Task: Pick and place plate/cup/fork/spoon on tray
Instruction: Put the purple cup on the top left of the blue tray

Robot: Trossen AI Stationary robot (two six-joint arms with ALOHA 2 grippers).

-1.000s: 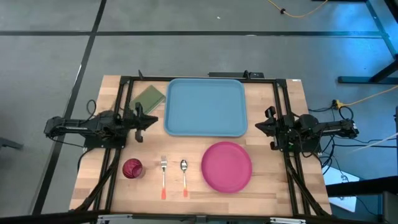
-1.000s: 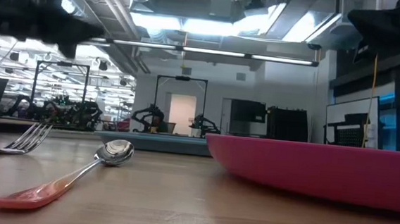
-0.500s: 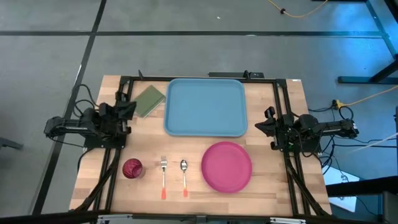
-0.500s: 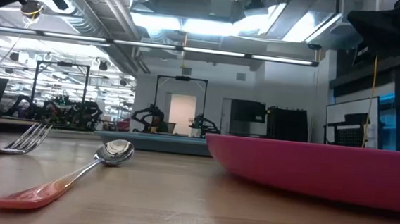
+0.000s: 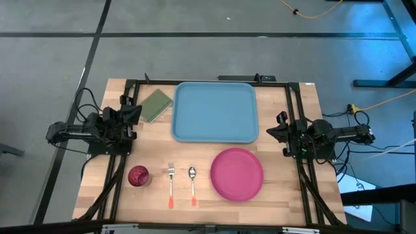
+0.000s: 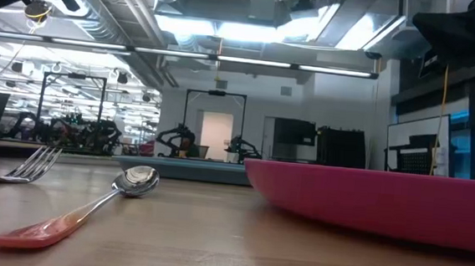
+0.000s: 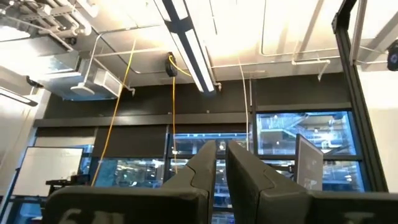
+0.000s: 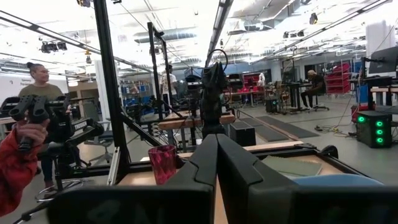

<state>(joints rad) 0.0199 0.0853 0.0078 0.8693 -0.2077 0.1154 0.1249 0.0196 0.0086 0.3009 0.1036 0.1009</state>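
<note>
Wooden desk carries all five task items, none of them yet moved. The left jaws sit at the desk's left edge, drawn back from the spot nearer the tray where they reached a second ago, and unchanged over the last half second. The wrist view shows them pointed up at the ceiling, fingers nearly together with a slim gap and holding nothing. Judgement: this arm has returned to a parked pose, so no pick has begun.

The cup stands on the near side of the left jaws, well apart. The fork lies just right of it, and the spoon beside the fork, handles toward the desk's near edge.

The tray lies empty between the two jaws, just right of the left pair. An olive pad rests just beyond the left jaws.

The plate sits near the right jaws, on their near side. The right jaws wait at the right edge, pressed together, empty, unmoved.

Placement has not started.
</note>
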